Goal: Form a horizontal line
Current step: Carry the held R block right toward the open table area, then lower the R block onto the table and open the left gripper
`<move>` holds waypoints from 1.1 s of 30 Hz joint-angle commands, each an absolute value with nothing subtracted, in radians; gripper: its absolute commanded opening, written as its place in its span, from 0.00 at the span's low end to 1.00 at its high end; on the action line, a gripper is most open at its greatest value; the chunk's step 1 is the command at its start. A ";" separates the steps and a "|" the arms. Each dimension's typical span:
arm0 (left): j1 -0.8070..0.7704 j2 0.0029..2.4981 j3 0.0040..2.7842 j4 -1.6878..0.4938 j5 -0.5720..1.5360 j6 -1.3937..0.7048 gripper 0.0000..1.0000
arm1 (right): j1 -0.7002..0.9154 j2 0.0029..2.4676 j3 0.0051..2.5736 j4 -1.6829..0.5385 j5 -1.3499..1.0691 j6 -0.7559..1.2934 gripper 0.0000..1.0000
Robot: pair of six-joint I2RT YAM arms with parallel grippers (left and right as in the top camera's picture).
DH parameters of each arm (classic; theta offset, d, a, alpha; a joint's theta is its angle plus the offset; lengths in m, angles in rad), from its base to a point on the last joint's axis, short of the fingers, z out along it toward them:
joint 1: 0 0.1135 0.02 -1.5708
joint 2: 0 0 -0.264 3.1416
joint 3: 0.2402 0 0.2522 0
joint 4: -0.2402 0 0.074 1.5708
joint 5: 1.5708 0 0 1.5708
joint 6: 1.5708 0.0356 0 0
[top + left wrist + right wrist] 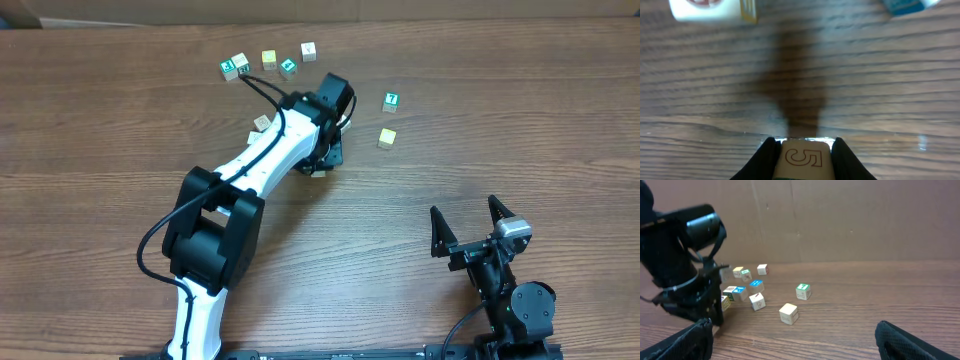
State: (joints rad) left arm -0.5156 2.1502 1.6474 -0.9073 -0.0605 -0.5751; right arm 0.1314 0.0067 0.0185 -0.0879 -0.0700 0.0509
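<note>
the left arm [250,165] reaches across the wooden table [520,120] toward its middle; the left gripper [320,166] points down at the table surface, and its two dark fingers [762,160] pinch a pale block with number 5 [802,159] from both sides; in the left wrist view this block sits between the jaws with the 5 facing the camera, and its shadow falls on the wood in front; i cannot tell if the block touches the table or is a little above it.

the other blocks lie loose beyond the gripper; near the far edge there is a loose group: a green block [228,68] touching a white block [241,64], then a yellow block [269,59], a blue block [288,67] and a white block with red mark [309,50], each apart from the next; a tan block [261,122] lies just beside the left arm; to the right, well apart from the group, a second green block [391,101] and a second yellow block [387,138] lie near each other.

the right gripper [464,208] is near the front edge of the table, far from all blocks; its fingers [682,340] are spread wide and hold nothing.
</note>
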 commanded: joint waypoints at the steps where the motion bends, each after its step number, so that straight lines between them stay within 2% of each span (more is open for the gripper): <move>1: -0.517 2.131 1.598 -0.870 -0.075 -0.608 0.05 | 0.130 0.003 0.008 -0.081 -0.062 0.045 1.00; 21: -0.517 2.131 1.586 -0.810 -0.221 -0.632 0.11 | 0.130 0.003 0.008 -0.081 -0.062 0.045 1.00; 33: -0.517 2.131 1.586 -0.810 -0.224 -0.599 0.13 | 0.130 0.003 0.008 -0.081 -0.062 0.045 1.00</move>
State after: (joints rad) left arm -0.5156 2.1502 1.5932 -0.8139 -0.2001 -0.6109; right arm 0.1314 0.0067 0.0185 -0.0875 -0.0704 0.0505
